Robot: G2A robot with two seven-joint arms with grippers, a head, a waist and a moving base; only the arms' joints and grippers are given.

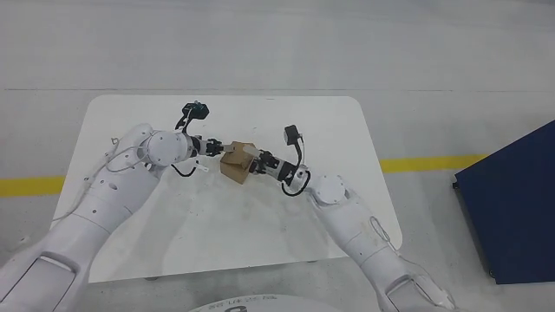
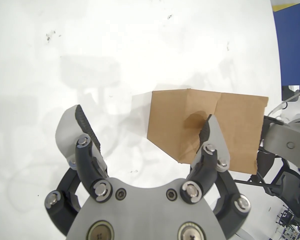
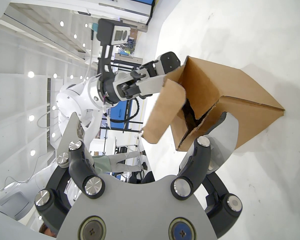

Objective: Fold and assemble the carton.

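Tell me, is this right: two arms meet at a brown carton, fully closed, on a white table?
Not closed: the right wrist view shows the carton with one end open, flaps loose. Two arms do meet at it on the white table.

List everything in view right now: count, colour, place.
carton: 1, brown, on the table between the two grippers, partly folded, one end open with loose flaps
table: 1, white, under both arms
floor lines: 2, yellow, on the grey floor; one level with the table, one far across the room
blue block: 1, dark blue, on the floor past the table edge on the right arm's side
left gripper: 1, grey and black, open, one finger against the carton's side wall
right gripper: 1, grey and black, open, one finger by the carton's open end
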